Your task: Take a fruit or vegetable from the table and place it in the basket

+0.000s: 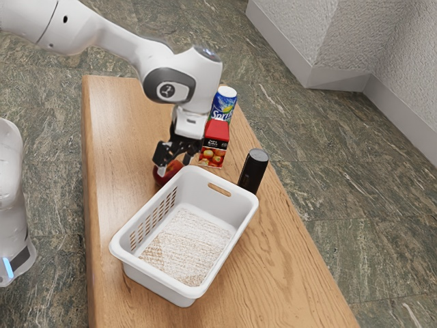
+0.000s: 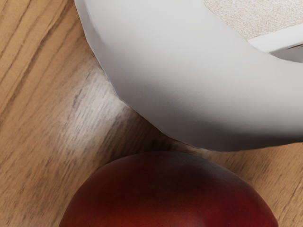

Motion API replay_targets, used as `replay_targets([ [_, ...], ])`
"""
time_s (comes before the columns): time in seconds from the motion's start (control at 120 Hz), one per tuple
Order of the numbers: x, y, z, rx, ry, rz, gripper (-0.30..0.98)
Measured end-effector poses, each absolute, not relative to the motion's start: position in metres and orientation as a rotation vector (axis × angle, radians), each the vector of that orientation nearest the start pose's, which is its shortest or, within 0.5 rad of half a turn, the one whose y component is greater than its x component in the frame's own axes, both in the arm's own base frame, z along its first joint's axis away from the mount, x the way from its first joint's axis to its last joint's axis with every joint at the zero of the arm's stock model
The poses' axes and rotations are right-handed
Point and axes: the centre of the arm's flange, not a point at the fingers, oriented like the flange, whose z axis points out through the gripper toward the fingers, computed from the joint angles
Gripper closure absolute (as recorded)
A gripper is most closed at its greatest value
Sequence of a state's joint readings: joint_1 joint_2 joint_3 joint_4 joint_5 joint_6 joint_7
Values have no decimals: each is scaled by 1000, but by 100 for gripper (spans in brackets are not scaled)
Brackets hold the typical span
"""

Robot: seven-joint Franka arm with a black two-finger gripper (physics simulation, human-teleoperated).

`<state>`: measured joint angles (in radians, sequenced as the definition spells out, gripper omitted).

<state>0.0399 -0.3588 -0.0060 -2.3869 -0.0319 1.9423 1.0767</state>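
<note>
My gripper [image 1: 175, 166] is low over the table, its black fingers apart at the upper part of a red fruit [image 1: 167, 174]. One fingertip stands before the fruit and the other on its far side; a grip from both sides cannot be made out. The fruit sits beside the white basket [image 1: 252, 199], whose rim hides part of it. In the wrist view the dark red fruit [image 2: 170, 194] lies large at the lower edge, close by the basket's rounded rim [image 2: 189, 90].
Behind the basket stand a red juice carton [image 1: 216, 145], a Sprite can [image 1: 224, 102] and a black cylinder [image 1: 254, 169]. The wooden table [image 1: 280, 273] ends close to the basket on the exterior view's left.
</note>
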Motion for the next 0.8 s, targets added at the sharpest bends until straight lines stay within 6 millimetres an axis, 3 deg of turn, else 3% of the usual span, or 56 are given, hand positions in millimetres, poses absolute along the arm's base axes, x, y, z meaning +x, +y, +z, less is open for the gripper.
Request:
replay_targets([
  [0.275, 430, 12, 436, -2805, 1569, 108, 0],
  [0.558, 431, 13, 439, -2812, 1528, 90, 35],
  [0.7, 430, 14, 446, -2806, 1500, 85, 67],
  [0.8, 429, 14, 451, -2804, 1477, 87, 68],
])
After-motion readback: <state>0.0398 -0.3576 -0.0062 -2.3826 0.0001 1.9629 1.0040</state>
